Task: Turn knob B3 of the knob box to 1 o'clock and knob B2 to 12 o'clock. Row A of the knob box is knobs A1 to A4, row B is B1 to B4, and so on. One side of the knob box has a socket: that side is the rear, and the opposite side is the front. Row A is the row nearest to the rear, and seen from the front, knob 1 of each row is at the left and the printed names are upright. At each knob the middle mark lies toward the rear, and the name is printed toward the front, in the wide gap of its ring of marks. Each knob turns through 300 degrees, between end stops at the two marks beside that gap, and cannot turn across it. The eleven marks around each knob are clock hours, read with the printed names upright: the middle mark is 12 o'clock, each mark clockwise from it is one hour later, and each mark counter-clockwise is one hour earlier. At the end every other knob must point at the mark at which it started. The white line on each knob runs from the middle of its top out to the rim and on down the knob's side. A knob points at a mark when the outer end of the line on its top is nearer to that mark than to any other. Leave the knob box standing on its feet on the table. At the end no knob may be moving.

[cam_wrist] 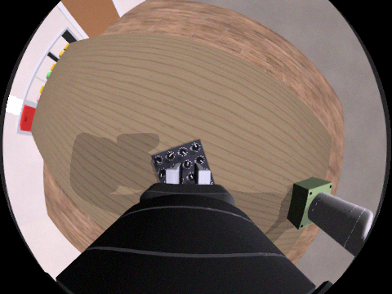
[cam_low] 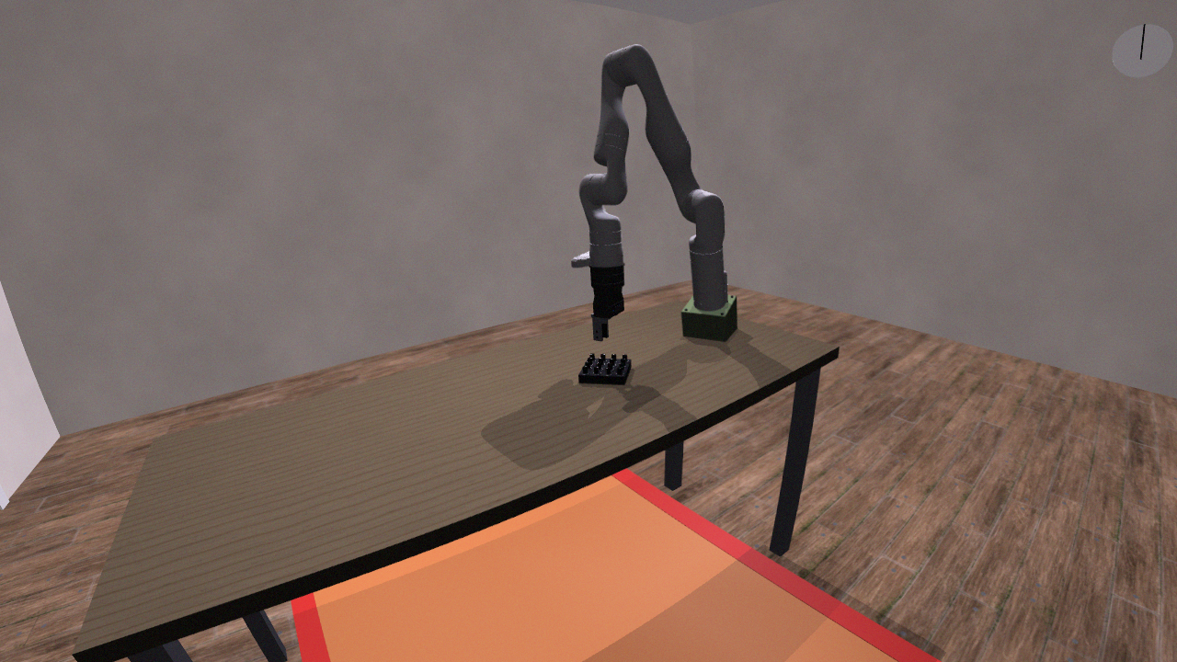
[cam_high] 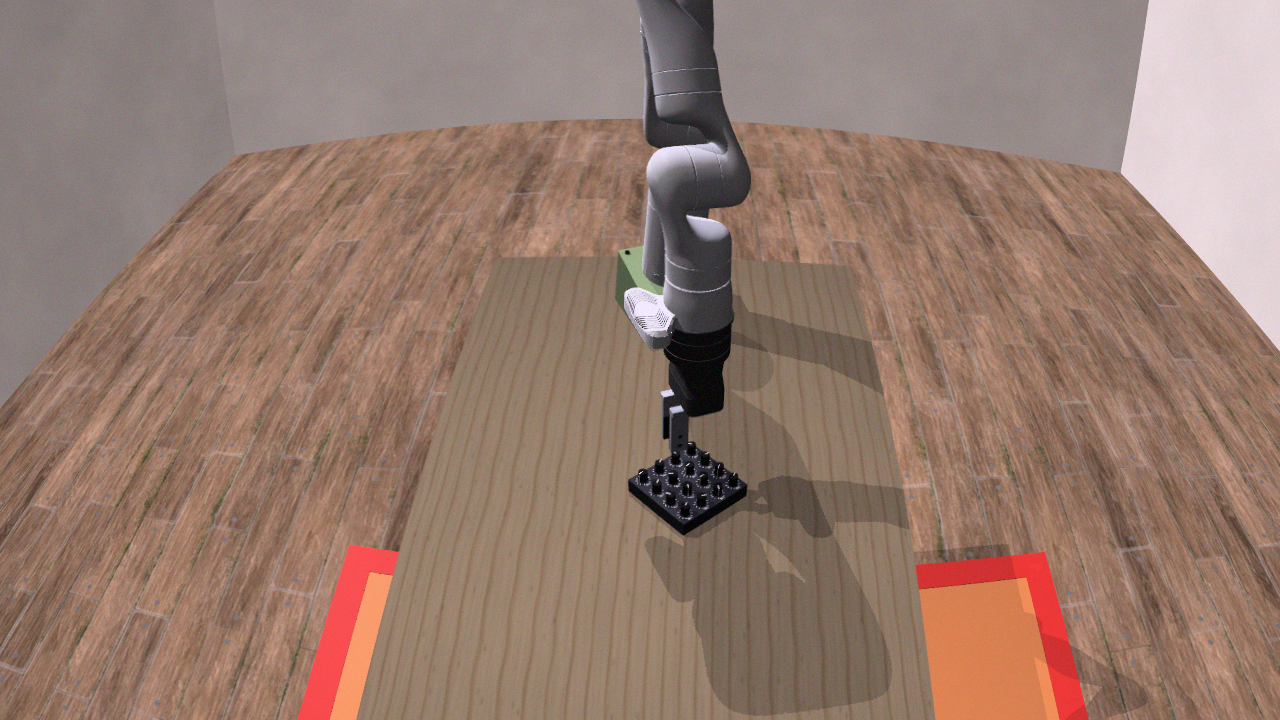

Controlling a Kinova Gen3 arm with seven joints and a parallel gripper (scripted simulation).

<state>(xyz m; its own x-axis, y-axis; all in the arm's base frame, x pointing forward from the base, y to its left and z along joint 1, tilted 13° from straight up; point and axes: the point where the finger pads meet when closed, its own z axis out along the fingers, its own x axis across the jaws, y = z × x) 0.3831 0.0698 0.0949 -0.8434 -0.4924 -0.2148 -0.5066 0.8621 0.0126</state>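
The black knob box [cam_high: 657,507] [cam_low: 601,379] [cam_wrist: 162,165] stands on its feet on the wooden table [cam_high: 537,402] [cam_low: 329,461] [cam_wrist: 163,87], turned diagonally to the table edges. It carries several rows of small black knobs; their white lines and printed names are too small to read. My gripper [cam_high: 679,447] [cam_low: 598,336] [cam_wrist: 188,170] points straight down and hangs a short way above the box's far part, not touching any knob. Its fingers stand partly apart with nothing between them. In the wrist view the fingers cover the near knobs.
The arm's green base block [cam_high: 629,268] [cam_low: 707,319] [cam_wrist: 307,204] sits at the far end of the table. Red-bordered orange zones [cam_high: 984,644] [cam_low: 576,576] lie on the floor beside the table. Table edges run left and right of the box.
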